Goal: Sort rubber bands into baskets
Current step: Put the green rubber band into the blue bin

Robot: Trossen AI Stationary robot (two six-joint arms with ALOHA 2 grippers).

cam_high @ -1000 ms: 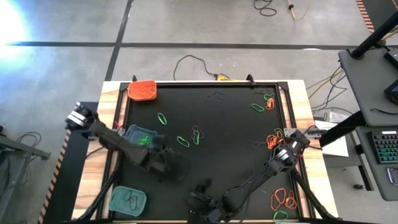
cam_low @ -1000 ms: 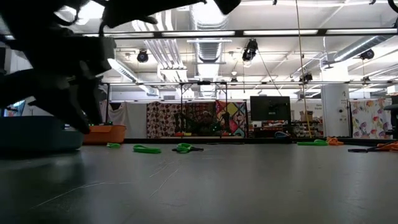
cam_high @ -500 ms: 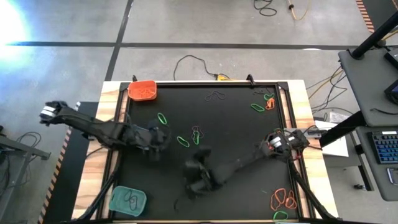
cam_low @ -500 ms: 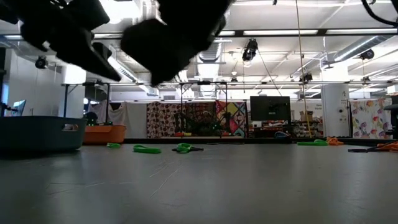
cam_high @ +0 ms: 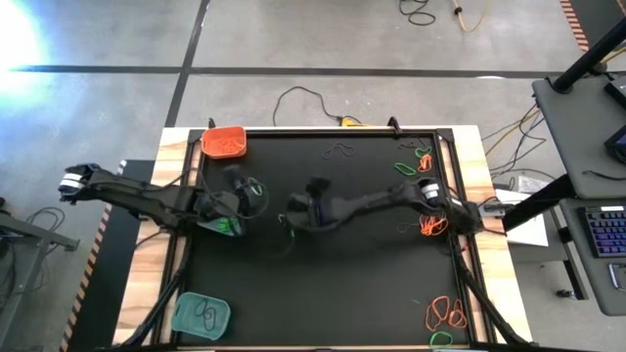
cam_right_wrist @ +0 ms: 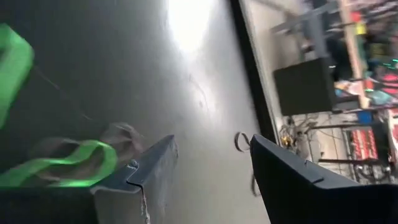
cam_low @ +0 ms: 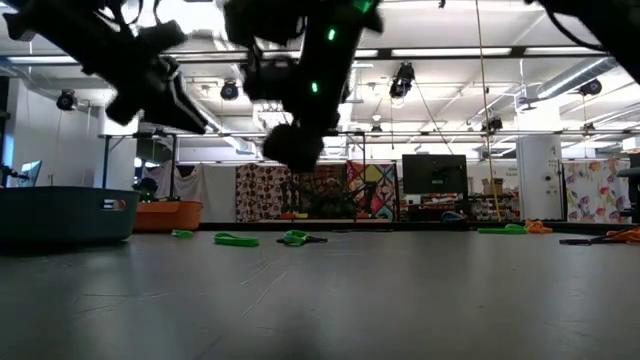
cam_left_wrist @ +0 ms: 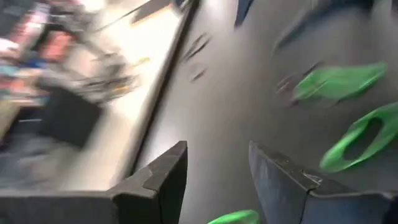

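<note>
- Left gripper point(cam_high: 235, 186): fingers parted, nothing held; I see it covering most of the teal plastic basket point(cam_high: 223, 226).
- Right gripper point(cam_high: 296, 205): parted, empty; blurred green rubber bands point(cam_right_wrist: 62, 163) beneath.

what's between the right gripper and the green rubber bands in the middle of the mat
Nothing visible. The right gripper hangs open over the green rubber bands, with dark rubber bands right beside them; the left gripper is off to the side.
</note>
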